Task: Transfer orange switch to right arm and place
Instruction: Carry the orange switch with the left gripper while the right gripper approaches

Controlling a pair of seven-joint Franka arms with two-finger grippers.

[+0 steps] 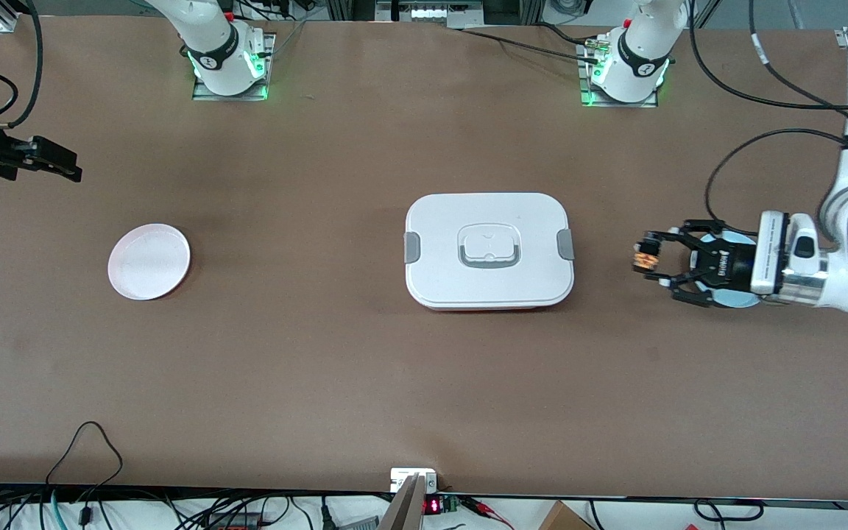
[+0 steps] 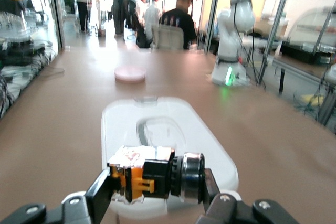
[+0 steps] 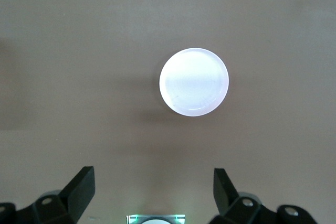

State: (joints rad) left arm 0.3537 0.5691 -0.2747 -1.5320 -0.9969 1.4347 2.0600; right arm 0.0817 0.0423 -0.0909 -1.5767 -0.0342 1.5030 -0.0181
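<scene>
The left gripper (image 1: 652, 263) is up in the air near the left arm's end of the table (image 1: 365, 383), turned sideways so that its fingers point toward the middle, and it is clamped on the orange switch (image 1: 645, 258), a tiny black-bodied part with orange-yellow pieces that sits between the fingertips. In the left wrist view the switch (image 2: 152, 178) lies crosswise between the two black fingers (image 2: 100, 192), its orange clip at one side and a dark ring with a shiny band at the other. Under this gripper a pale blue plate (image 1: 733, 298) rests on the table, mostly hidden by the gripper's body (only parts of its rim show). At the middle of the table stands a white lidded box (image 1: 489, 250) with grey latches at its two short ends and a grey-edged handle recess in the lid; the held switch is between this box and the blue plate, apart from the box. The same box (image 2: 157, 129) fills the near ground of the left wrist view. The right gripper (image 1: 52, 163) waits at the right arm's end of the table, off the surface, with its fingers (image 3: 79, 190) spread wide apart and nothing between them. Close to that end lies a pale pink plate (image 1: 149, 261), bare, and in the right wrist view it (image 3: 193, 82) shows round and whole on the brown surface
</scene>
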